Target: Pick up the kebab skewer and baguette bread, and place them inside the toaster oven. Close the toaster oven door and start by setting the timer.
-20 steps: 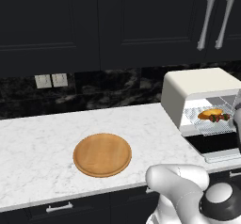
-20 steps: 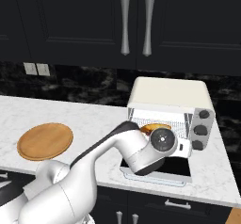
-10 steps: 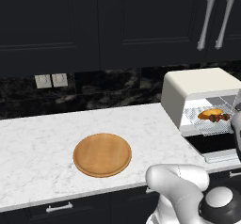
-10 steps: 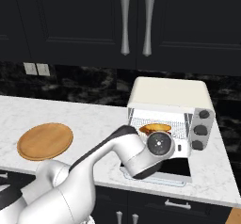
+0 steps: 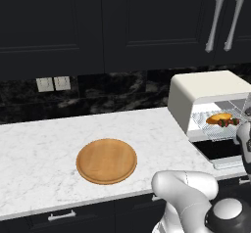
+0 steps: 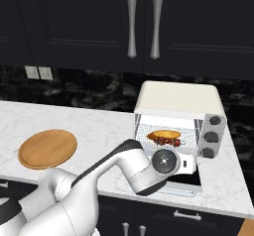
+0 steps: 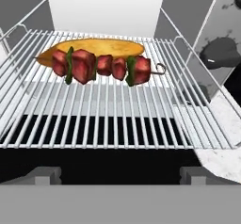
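- gripper (image 7: 120,175) spread wide and empty; both dark finger tips (image 7: 44,175) at bottom of hand view, just outside the oven mouth, touching nothing
- hand view: wire rack (image 7: 113,119) just ahead of the tips, front half of it bare
- kebab skewer (image 7: 101,67) lies crosswise on the rack toward its back edge, red-brown chunks with green bits, thin hook end pointing at the rack's right side
- baguette bread (image 7: 94,46) directly behind skewer, touching or nearly touching it, parallel to it, near the rack's rear edge
- both food items inside toaster oven (image 6: 178,98); white back wall behind the bread
- toaster oven door (image 5: 218,151) swung down flat, dark glass facing up, out toward counter's front edge
- right base view: arm's wrist sits in front of the oven opening over the lowered door; bread and skewer seen on rack just past it
- round knobs (image 6: 212,137) stacked on oven's right front panel
- oven stands at the counter's (image 5: 44,149) right end, back against the wall side
- round wooden board (image 5: 106,160) mid-counter near front edge, well apart from oven, nothing on it
- wall outlets (image 5: 53,83) on dark backsplash behind counter's left part
- dark upper cabinets with silver handles (image 6: 143,24) above the oven
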